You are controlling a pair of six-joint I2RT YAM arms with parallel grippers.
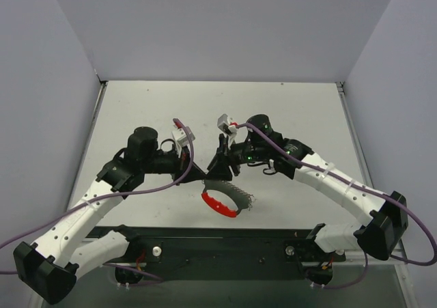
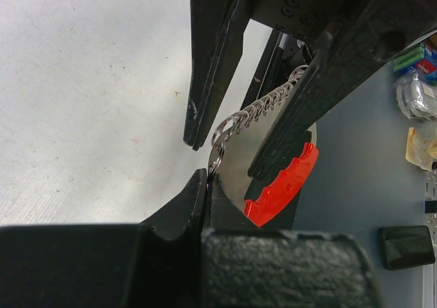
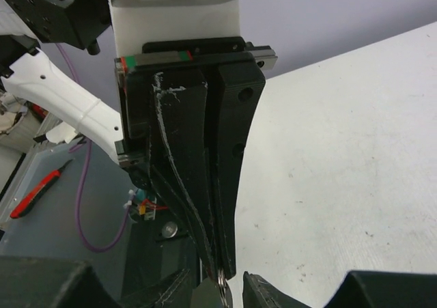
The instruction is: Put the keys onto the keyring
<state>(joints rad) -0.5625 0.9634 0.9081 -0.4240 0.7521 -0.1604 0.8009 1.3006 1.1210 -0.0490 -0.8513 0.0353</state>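
Observation:
The keyring hangs between my two grippers above the table, its red arc (image 1: 218, 204) lowest and its grey band of small silver rings (image 1: 237, 192) curving down to the right. In the left wrist view the row of rings (image 2: 263, 104) runs down to an end ring (image 2: 216, 159). My left gripper (image 2: 207, 175) is shut on that end ring, with the red arc (image 2: 283, 188) just beyond. My right gripper (image 3: 218, 289) faces it, open, one jaw on each side of the same ring (image 3: 222, 282) without touching it. The keys are out of view.
The white tabletop (image 1: 287, 110) lies under both arms, with grey walls behind and at the sides. The black base rail (image 1: 225, 243) runs along the near edge. A purple cable (image 1: 143, 192) trails along the left arm.

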